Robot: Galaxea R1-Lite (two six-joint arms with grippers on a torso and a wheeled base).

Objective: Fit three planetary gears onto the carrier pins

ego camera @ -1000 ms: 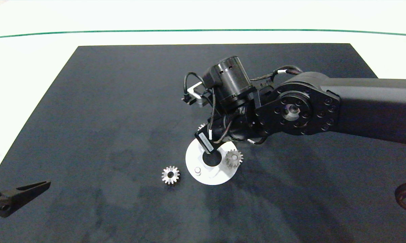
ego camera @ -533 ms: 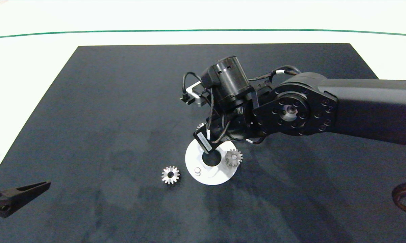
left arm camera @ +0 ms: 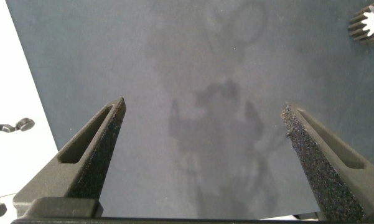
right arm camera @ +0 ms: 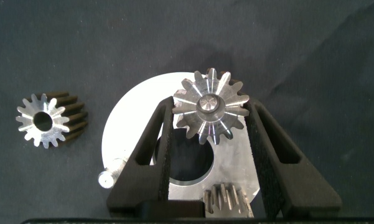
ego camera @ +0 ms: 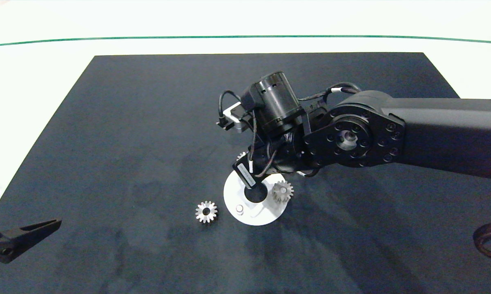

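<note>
A dark mat (ego camera: 147,122) covers most of the bench (ego camera: 33,73). The right arm (ego camera: 392,130) reaches in over its middle and angles down toward the white disc (ego camera: 253,217).

On the disc, one gear (ego camera: 282,191) sits on its pin at the side nearer the right arm. In the right wrist view a second gear (right arm camera: 210,114) sits over another pin, whose top shows through its centre hole. The third pin (ego camera: 239,208) stands bare at the disc's near-left edge. The last gear (ego camera: 206,211) lies flat on the mat just beside the disc, close to that bare pin.

The right claw (right arm camera: 210,127) straddles the second gear, one finger on each side. The fingers look close to the teeth, but whether they press on them or have let go cannot be told. The left claw (left arm camera: 202,146) is parked at the mat's near-left corner, spread wide with nothing between its fingers.

The step in hand appears to be seating the second gear, so two of three seem placed or nearly so. Next, the right claw likely needs to release fully and lift straight up so the gear is not dragged off. Then it should fetch the loose gear and line its hole over the bare pin.
</note>
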